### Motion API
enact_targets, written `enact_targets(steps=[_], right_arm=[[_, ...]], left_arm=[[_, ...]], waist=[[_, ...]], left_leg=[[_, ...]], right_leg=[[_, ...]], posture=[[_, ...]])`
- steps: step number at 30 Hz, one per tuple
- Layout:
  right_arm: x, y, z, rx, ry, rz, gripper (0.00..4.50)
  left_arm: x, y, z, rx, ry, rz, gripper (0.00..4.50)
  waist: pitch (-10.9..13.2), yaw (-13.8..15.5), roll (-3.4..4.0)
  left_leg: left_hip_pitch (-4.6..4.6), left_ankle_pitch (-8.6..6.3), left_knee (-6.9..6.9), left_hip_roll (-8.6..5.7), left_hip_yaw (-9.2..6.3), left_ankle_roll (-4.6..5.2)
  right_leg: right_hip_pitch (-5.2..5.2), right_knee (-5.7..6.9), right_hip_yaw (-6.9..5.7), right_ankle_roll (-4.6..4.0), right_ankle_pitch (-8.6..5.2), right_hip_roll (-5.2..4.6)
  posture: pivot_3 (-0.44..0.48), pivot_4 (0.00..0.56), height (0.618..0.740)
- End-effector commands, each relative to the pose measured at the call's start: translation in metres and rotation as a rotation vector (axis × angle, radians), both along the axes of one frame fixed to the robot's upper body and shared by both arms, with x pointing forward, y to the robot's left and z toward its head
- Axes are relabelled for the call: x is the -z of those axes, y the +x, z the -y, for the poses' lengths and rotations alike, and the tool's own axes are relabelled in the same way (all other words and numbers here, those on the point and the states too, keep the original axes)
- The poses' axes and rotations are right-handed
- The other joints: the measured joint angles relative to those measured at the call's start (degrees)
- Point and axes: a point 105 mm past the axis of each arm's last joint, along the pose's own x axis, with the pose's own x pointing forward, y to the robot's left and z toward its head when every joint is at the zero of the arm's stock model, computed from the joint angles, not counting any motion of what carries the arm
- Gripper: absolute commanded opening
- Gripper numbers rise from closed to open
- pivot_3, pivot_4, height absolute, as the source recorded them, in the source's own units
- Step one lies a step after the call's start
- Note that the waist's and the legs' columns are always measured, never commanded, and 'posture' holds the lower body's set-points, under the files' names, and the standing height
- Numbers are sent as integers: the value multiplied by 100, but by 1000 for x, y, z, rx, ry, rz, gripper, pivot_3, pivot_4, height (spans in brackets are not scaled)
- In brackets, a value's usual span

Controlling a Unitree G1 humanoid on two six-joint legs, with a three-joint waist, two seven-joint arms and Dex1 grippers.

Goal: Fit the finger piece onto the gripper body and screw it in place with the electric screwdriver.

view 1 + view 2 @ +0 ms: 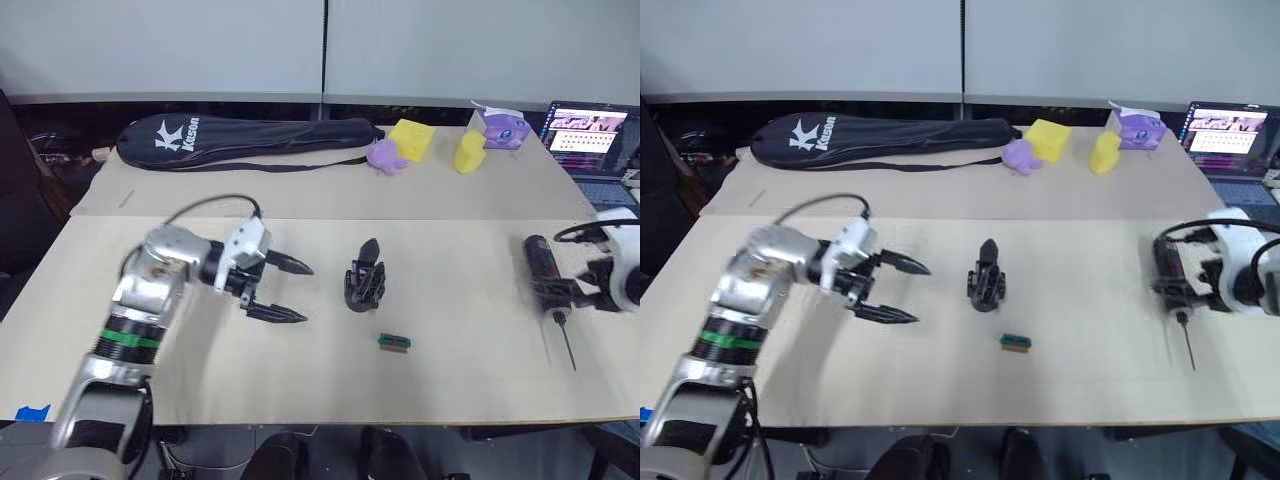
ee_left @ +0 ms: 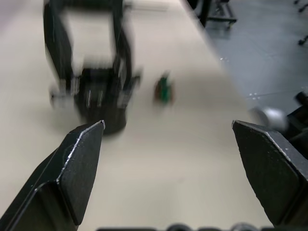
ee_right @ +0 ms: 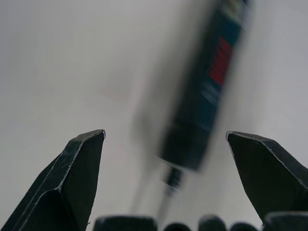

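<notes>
**Finger piece fitted, both arms closing in**

The gripper body [image 1: 364, 279] stands mid-frame on the table [image 1: 450, 400], untouched. At right lies the electric screwdriver [image 1: 545, 274], the right gripper [image 3: 166, 159] spread wide around it. The left gripper [image 1: 283, 291], fingers apart and empty, points toward the body from the left. Only the screwing remains.
</notes>
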Motion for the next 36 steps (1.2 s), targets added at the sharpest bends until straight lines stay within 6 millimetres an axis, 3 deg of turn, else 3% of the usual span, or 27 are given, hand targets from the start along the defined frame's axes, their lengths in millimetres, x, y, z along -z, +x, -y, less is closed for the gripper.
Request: enact_targets(steps=[1,6,12,17,20,24,26,30,36], right_arm=[[-5,9,10,48,1,40,4478],[3,20,17,80,46,48,4478],[15,37,9,21,92,53,4478],[23,44,-4,-120,95,35,2970],[8,38,-14,-296,30,30,1948],[-12,12,-49,-596,22,-6,1878],[-12,-5,-62,-744,-31,-48,1878],[9,-25,-59,-882,-182,-136,1878],[22,-22,-58,-896,-212,-127,1878]], left_arm=[[-42,-15,11,41,-114,-15,4500],[-71,-30,16,92,-158,-13,4500],[-69,-33,20,111,-130,38,4500],[-63,-33,24,127,-112,64,4500],[-62,-32,25,129,-99,75,4500],[-54,-32,22,138,-54,91,4500],[-45,-33,20,153,-16,99,4500],[-44,-33,21,173,-12,103,4500],[-42,-35,23,200,9,117,4500]], waist=[[3,-27,4],[8,-90,12],[9,-158,12],[10,-148,14],[14,-159,20],[48,-128,73],[57,-119,88],[66,-86,77],[71,-71,73]], left_leg=[[0,4,0,0,5,4],[19,11,-6,3,12,2],[27,15,-14,8,21,-3],[25,14,-14,8,22,-3],[25,14,-14,6,23,-2],[16,14,-14,7,22,-2],[16,14,-14,10,22,-2],[22,14,-8,14,23,-2],[33,11,1,10,34,4]], right_leg=[[1,0,1,4,3,3],[12,9,9,7,4,28],[17,2,19,6,4,46],[18,-7,19,6,4,46],[18,-12,21,6,4,47],[7,-8,19,7,3,47],[7,-6,18,7,3,49],[15,-1,17,7,3,53],[25,0,29,11,6,49]], posture=[[0,150,723],[0,150,723],[0,150,723],[0,150,723],[0,150,723],[0,150,723],[0,150,723],[0,150,723],[0,150,723]])
